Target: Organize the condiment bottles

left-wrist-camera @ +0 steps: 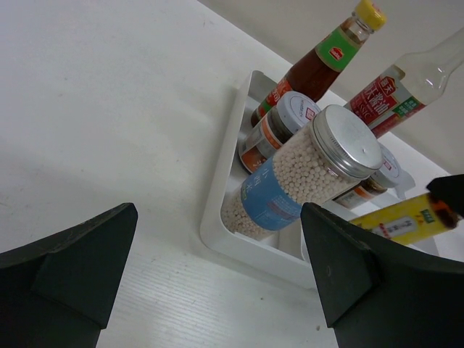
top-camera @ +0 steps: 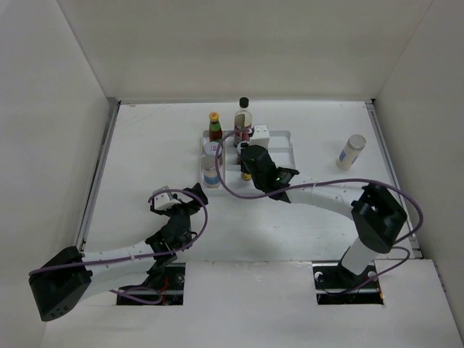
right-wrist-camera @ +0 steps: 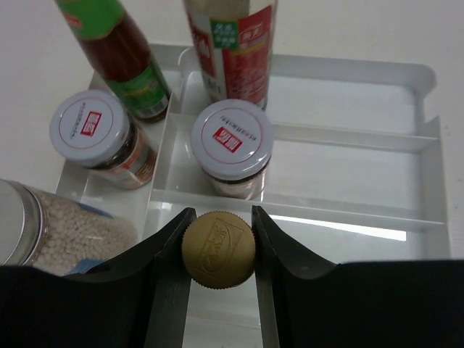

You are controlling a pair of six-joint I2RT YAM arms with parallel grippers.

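Note:
My right gripper (top-camera: 249,170) is shut on the tiny yellow bottle (right-wrist-camera: 217,250) by its ribbed cap and holds it over the front compartment of the white divided tray (right-wrist-camera: 428,80). It also shows in the left wrist view (left-wrist-camera: 406,221). In the tray stand the yellow-capped red-label bottle (top-camera: 214,127), the tall black-capped clear bottle (top-camera: 244,117), two white-lidded short jars (right-wrist-camera: 90,134) (right-wrist-camera: 230,141) and a bead-filled jar with a blue label (left-wrist-camera: 312,174). The white cylindrical shaker (top-camera: 351,152) stands alone on the table at the right. My left gripper (left-wrist-camera: 217,283) is open and empty, left of the tray.
The right ends of the tray's right-hand compartments (right-wrist-camera: 348,156) hold nothing. White walls close in the table on the left, back and right. The right arm (top-camera: 326,192) stretches across the table from the near right to the tray.

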